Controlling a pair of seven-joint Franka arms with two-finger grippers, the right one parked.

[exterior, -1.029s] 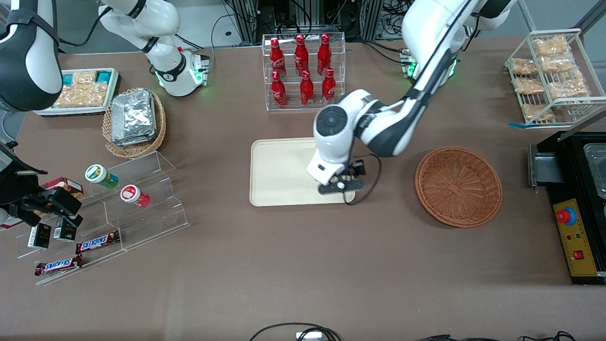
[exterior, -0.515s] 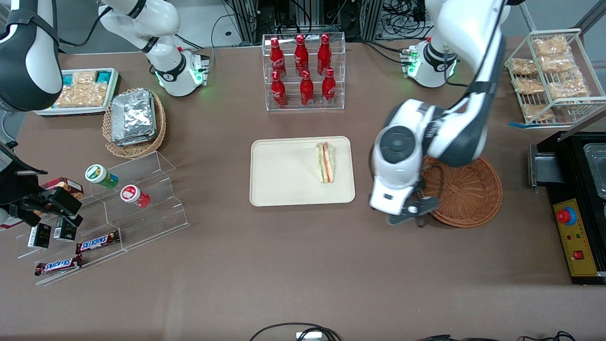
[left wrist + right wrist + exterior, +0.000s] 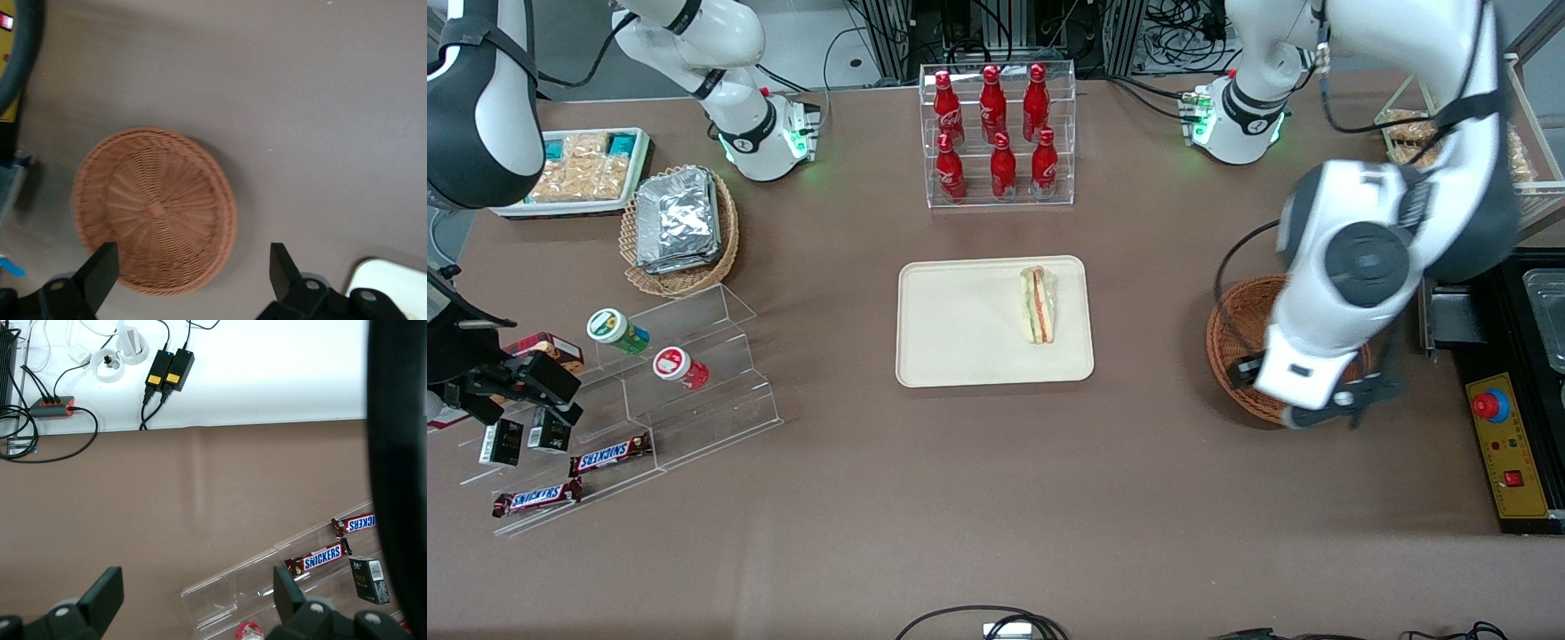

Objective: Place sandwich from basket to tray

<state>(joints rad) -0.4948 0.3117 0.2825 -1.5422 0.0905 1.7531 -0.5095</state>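
The sandwich [image 3: 1038, 305], a wrapped wedge with orange and green stripes, lies on the cream tray [image 3: 960, 329] near the tray's edge toward the working arm's end. The reddish-brown wicker basket [image 3: 1232, 333] holds nothing, and the arm hides much of it in the front view. The gripper [image 3: 1343, 407] hangs above the basket's rim nearest the front camera. In the left wrist view the basket [image 3: 157, 210] shows whole, and the gripper [image 3: 192, 257] is open with nothing between its black fingertips [image 3: 103, 263]. A corner of the tray [image 3: 393, 287] shows there too.
A clear rack of red bottles [image 3: 998, 133] stands farther from the camera than the tray. A tan basket of foil packets [image 3: 679, 227] and a clear stepped stand [image 3: 658, 391] lie toward the parked arm's end. A black control box [image 3: 1507, 444] and a wire rack [image 3: 1458, 142] are beside the basket.
The gripper left the sandwich lying on the tray, then the arm swung away toward its own end of the table and now hangs over the basket.
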